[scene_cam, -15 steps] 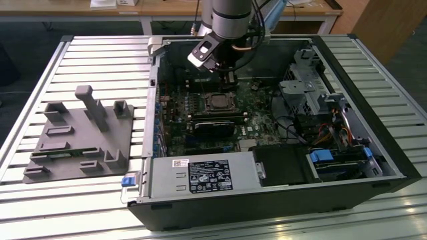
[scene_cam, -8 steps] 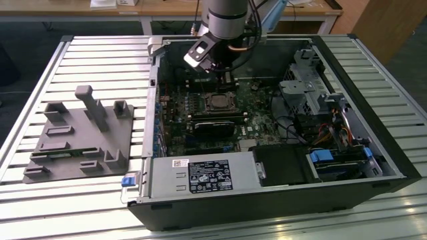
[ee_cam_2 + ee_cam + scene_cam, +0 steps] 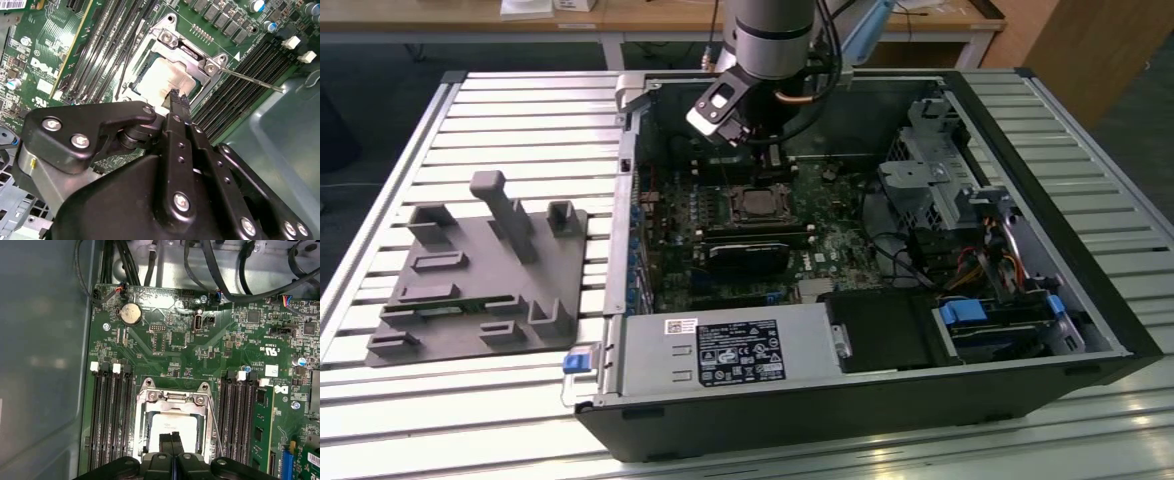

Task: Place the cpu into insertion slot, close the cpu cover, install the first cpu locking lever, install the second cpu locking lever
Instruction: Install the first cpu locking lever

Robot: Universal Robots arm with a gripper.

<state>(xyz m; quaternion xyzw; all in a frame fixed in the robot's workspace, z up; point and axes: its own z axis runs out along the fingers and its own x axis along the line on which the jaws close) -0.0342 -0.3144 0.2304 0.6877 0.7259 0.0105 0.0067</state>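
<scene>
— Entry one, the cpu?
— The cpu [image 3: 172,424]: silver-grey top, lying flat inside the insertion slot [image 3: 146,432]; seated, by the look of it.
— Entry two, the cover?
— The cpu cover [image 3: 172,399]: silver frame, lying around the slot, with the chip showing through its window (whether it is fully down, I cannot tell).
— Levers?
— One locking lever [image 3: 250,80]: a thin wire rod just beside the slot, slanting away from it across the memory slots [image 3: 237,420]. Unlatched, I judge.
— The gripper?
— The gripper [image 3: 176,96]: fingers drawn together with nothing between them, tips over the slot's edge nearest the arm. Whether they touch the chip I cannot tell.
— Handling note?
— Step judged in hand: closing the cover. Press straight down on the frame, not on the chip's top. Use light, even force so that the chip does not shift in the slot, and steer the tips clear of the wire lever.
</scene>
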